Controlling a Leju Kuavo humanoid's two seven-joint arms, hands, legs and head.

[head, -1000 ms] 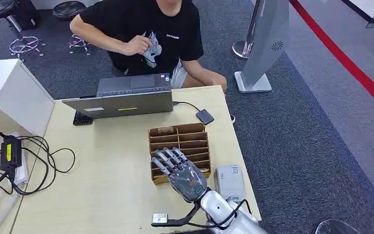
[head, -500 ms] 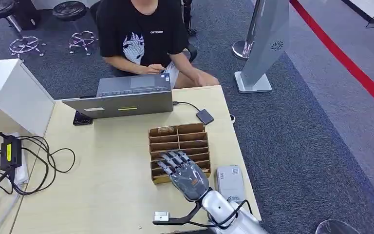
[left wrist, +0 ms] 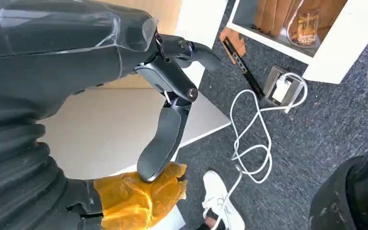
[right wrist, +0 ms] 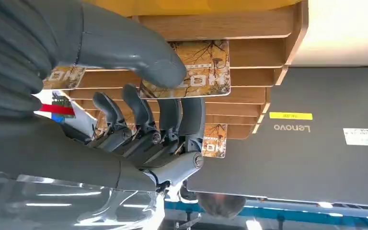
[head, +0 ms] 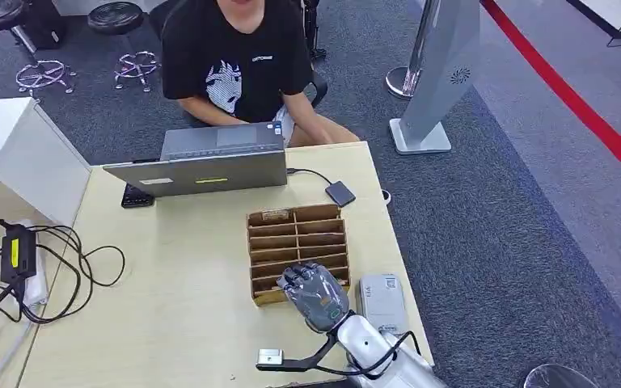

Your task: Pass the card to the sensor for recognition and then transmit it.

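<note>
Card (right wrist: 196, 72) in right hand (head: 314, 293)

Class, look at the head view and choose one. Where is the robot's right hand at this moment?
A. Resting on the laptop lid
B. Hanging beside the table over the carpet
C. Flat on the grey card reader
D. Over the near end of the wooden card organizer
D. The right hand is over the near rows of the wooden card organizer, with the grey card reader just beside it and the laptop farther up the table.
</note>
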